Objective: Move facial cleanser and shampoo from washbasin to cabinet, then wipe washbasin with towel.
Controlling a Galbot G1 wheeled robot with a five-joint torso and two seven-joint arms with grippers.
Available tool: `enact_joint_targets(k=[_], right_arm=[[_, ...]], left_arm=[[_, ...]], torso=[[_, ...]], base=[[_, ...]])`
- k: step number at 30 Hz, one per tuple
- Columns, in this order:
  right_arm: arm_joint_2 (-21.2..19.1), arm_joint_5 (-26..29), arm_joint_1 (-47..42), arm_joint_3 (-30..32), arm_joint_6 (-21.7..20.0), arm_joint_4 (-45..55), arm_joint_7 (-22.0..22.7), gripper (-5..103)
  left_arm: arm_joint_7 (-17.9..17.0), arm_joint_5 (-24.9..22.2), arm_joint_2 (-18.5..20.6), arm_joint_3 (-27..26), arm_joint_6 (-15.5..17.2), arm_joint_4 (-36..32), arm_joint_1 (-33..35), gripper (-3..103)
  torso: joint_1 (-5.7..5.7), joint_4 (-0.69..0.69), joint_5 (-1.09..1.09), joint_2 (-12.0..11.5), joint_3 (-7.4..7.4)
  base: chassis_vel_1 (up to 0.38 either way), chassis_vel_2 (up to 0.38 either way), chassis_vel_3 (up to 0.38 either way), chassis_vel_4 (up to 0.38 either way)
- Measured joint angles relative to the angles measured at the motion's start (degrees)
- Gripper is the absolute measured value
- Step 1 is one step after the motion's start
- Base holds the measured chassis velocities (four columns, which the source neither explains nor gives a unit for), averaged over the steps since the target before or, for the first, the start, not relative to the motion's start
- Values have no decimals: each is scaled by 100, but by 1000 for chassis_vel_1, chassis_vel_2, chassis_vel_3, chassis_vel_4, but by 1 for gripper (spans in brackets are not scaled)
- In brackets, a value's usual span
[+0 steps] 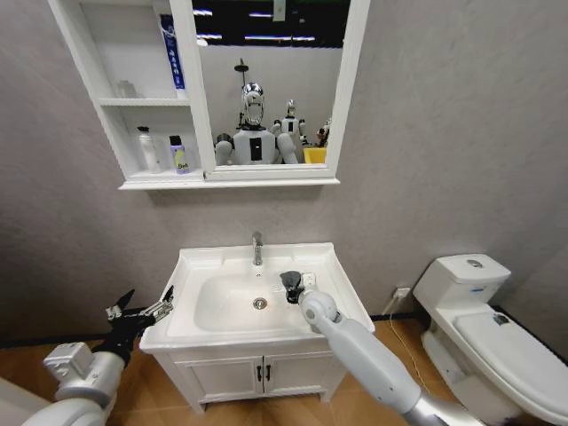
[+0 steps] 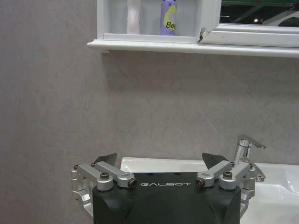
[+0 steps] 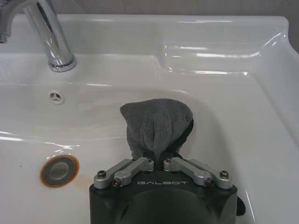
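The white washbasin stands in the middle of the head view, its chrome tap at the back. My right gripper is over the bowl's right side, shut on the dark grey towel. In the right wrist view the towel bunches out from the right gripper and rests on the bowl's slope. On the cabinet a white bottle and a purple bottle share the lower shelf, and a blue-and-white tube stands higher up. Which of these are the facial cleanser and the shampoo I cannot tell. My left gripper hangs open beside the washbasin's left edge.
A white toilet stands to the right. A low two-door cupboard sits under the washbasin. The mirror adjoins the shelves. The drain and tap lie near the towel. The left gripper faces the grey wall below the cabinet ledge.
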Motion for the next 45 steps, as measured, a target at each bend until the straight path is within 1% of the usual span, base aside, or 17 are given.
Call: enact_joint_targets(k=[2,5,13,21,26,30,39,45], right_arm=[[17,-279,-49,75,53,-238,-333,4],[126,-429,-68,126,62,-400,-437,4],[207,-474,-46,153,54,-621,-517,4],[252,-713,-39,156,120,-863,-692,4],[359,-863,-7,123,200,-1010,-835,4],[482,-929,76,71,267,-1144,-868,4],[571,-940,109,13,289,-1260,-898,4],[660,-942,171,-34,342,-1438,-1013,4]], left_arm=[[0,0,0,0,0,0,0,100],[0,0,0,0,0,0,0,100],[0,0,0,0,0,0,0,100],[0,0,0,0,0,0,0,100],[0,0,0,0,0,0,0,100],[0,0,0,0,0,0,0,100],[0,0,0,0,0,0,0,100],[0,0,0,0,0,0,0,100]], torso=[[0,0,0,0,0],[0,1,0,0,0],[0,1,0,0,0],[0,2,0,0,0],[0,-1,0,0,0],[1,0,0,0,1],[0,0,0,0,0],[0,2,-1,0,0]], base=[[0,0,0,0],[0,0,0,0],[0,0,0,0],[0,0,0,0],[0,0,0,0],[0,0,0,0],[0,0,0,0],[0,0,0,0]])
